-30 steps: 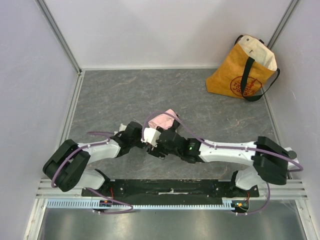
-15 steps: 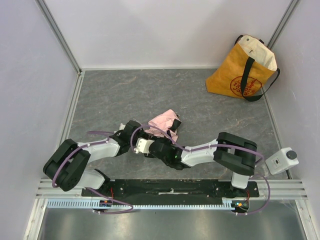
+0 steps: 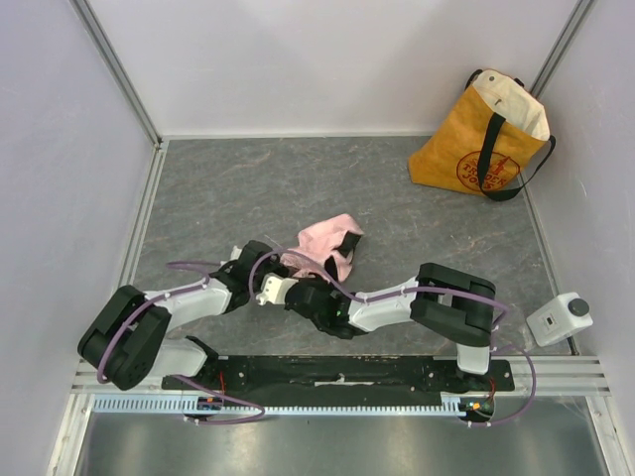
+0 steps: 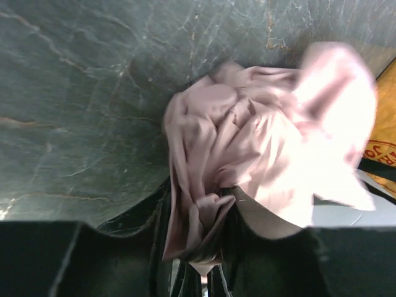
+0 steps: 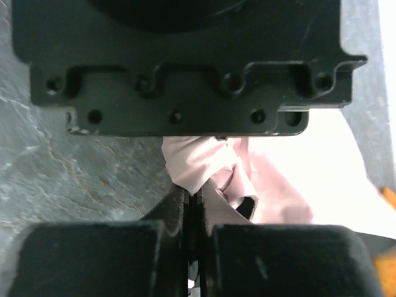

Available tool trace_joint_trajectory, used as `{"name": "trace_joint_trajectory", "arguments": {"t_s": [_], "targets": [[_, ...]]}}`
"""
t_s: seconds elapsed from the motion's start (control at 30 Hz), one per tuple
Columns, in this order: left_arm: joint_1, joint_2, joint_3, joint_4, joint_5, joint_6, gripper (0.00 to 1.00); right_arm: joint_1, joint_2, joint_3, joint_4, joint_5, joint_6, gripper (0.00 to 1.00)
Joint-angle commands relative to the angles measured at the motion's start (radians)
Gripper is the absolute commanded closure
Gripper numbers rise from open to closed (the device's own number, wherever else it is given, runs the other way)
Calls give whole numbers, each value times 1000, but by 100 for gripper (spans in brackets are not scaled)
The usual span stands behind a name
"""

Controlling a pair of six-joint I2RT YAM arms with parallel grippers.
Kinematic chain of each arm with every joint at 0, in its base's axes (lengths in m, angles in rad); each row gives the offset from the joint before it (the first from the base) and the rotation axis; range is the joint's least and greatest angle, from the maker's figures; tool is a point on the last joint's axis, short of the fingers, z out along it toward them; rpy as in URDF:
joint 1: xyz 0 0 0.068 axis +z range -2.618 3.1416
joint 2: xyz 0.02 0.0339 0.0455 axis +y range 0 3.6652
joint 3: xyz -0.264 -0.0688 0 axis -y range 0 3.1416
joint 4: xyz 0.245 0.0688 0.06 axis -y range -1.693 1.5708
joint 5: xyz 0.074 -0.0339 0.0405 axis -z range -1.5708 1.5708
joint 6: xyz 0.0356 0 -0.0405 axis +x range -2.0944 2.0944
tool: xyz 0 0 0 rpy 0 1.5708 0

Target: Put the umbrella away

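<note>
Folding back over the last second, the right arm [image 3: 437,302] now has its elbow tucked in above its base at the lower right of the overhead view, where earlier it lay stretched along the bottom edge. That has uncovered a small white box [image 3: 561,318] with a dark round top near the right wall. Its wrist has slid left, and the pink bundle has spread slightly toward the right.

The umbrella [image 3: 322,253] lies crumpled on the grey marbled bench [image 3: 248,188], just below the centre of the overhead view, with both wrists meeting at its lower left edge. It is well apart from the yellow tote bag [image 3: 476,139] standing in the upper right corner. A dark strip shows at the bundle's right edge; whether rib or strap cannot be told.

The left arm [image 3: 179,302] reaches in from the lower left. In its wrist view the left gripper [image 4: 197,247], at bottom centre, is clamped on a bunched fold of the pink fabric, and the rest of the canopy billows up and to the right, washed out by glare.

In the other wrist view the right gripper [image 5: 190,201] has its fingers pressed together at bottom centre, with a narrow fold of the fabric pinched at their tips. A black block [image 5: 185,62] with a row of holes fills the top of that frame, just above the fabric.
</note>
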Motion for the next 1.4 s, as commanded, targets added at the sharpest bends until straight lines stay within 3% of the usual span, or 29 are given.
{"name": "trace_joint_trajectory", "arguments": {"t_s": [0.0,0.13,0.23,0.4,0.47,0.57,0.63,0.67,0.77,0.9,1.13,1.3,1.37], "targets": [[5,-29,-70,-159,55,104,98,-56,42,9,-190,-212,164,100],[42,-56,-122,-55,69,136,86,-98,35,17,-258,-384,243,100],[54,-56,-137,24,73,170,98,-118,38,5,-254,-422,266,100],[56,-23,-116,39,58,178,98,-145,12,29,-252,-481,290,98],[54,-26,-107,24,50,183,98,-150,-42,31,-266,-498,304,68],[54,-29,-73,-77,50,186,98,-150,-178,-9,-240,-488,381,42],[56,-29,-64,-97,30,181,98,-153,-272,-29,-226,-457,427,19],[56,-32,-65,-99,38,173,98,-158,-298,-26,-235,-445,448,16],[56,-35,-62,-108,43,178,98,-211,-356,23,-307,-448,527,14],[54,-41,-73,-102,43,183,98,-308,-331,142,-410,-584,588,14],[54,-50,-83,-88,66,178,98,-339,-208,316,-490,-656,588,27],[54,-64,-79,-97,65,183,98,-340,-104,367,-519,-551,547,29],[54,-69,-80,-97,69,179,98,-340,-68,348,-519,-540,537,35]]}}
